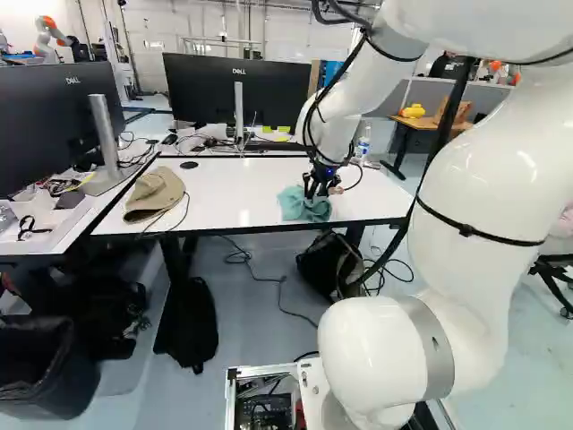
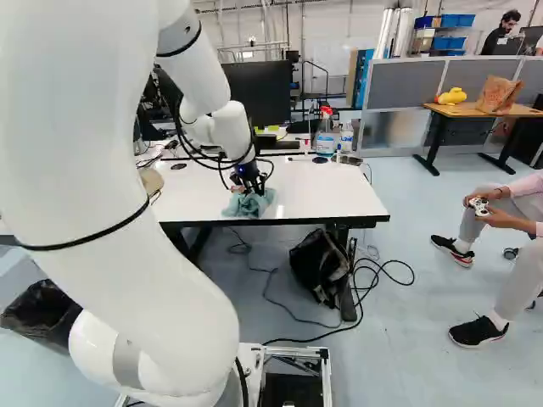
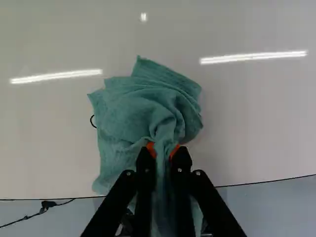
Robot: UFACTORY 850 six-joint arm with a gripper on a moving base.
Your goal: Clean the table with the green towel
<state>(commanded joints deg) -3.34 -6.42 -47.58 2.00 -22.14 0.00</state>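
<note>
Claw [image 3: 163,149] had green towel [image 3: 131,113] squeezed from 2 sides (wrist view), bunched on table [image 3: 256,128] by near edge. L base view: hat [image 1: 154,194] lay to one side. R base view: spray bottle [image 2: 325,136] stood farther back. Prob. was wipe step; next move needed flat slide w/ tight grip.

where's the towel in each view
Left base view: towel just right of the middle, near the front edge of the table.
Right base view: just left of the middle, near that edge.
Wrist view: pinched in the tool and spread ahead of it.
Shared landmark: the table's front edge, seen in all three.
</note>
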